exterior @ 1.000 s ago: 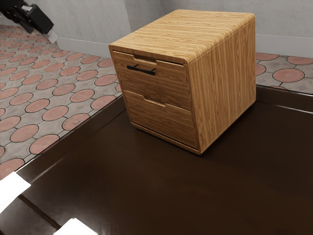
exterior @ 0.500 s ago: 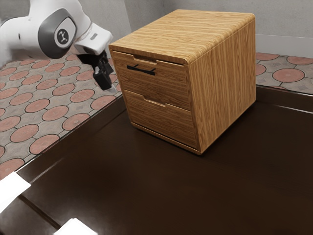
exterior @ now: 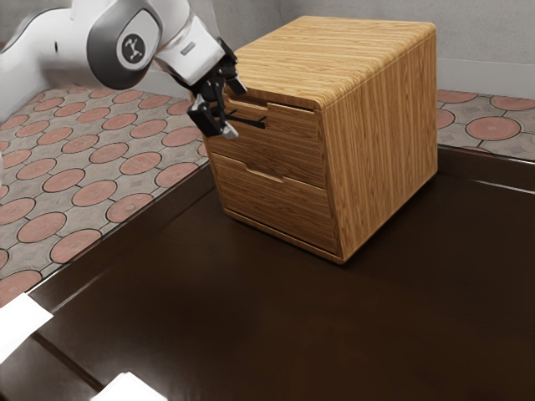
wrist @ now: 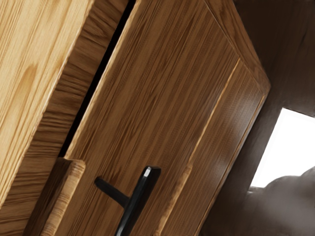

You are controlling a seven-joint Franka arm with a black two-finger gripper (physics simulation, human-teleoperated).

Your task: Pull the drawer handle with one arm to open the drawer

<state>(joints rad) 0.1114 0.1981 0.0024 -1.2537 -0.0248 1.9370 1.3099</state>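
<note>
A wooden cabinet (exterior: 334,125) with two drawers stands on the dark table (exterior: 292,326). The top drawer (exterior: 276,138) carries a thin black handle (exterior: 248,120), and its front sits flush with the cabinet. My black gripper (exterior: 222,110) is at the handle's end on the exterior view's left. It is open, with one finger above the bar and one below. In the wrist view the handle (wrist: 135,204) lies close under my hand, across the top drawer's front (wrist: 162,118).
The lower drawer (exterior: 272,196) has only a cut-out grip. Two white sheets (exterior: 18,322) (exterior: 127,388) lie at the table's near corner on the exterior view's left. A tiled floor (exterior: 75,167) lies beyond the table edge.
My arm swung in from the exterior view's upper left. The hand went from beside the cabinet, up and to the right, to the top drawer's handle.
</note>
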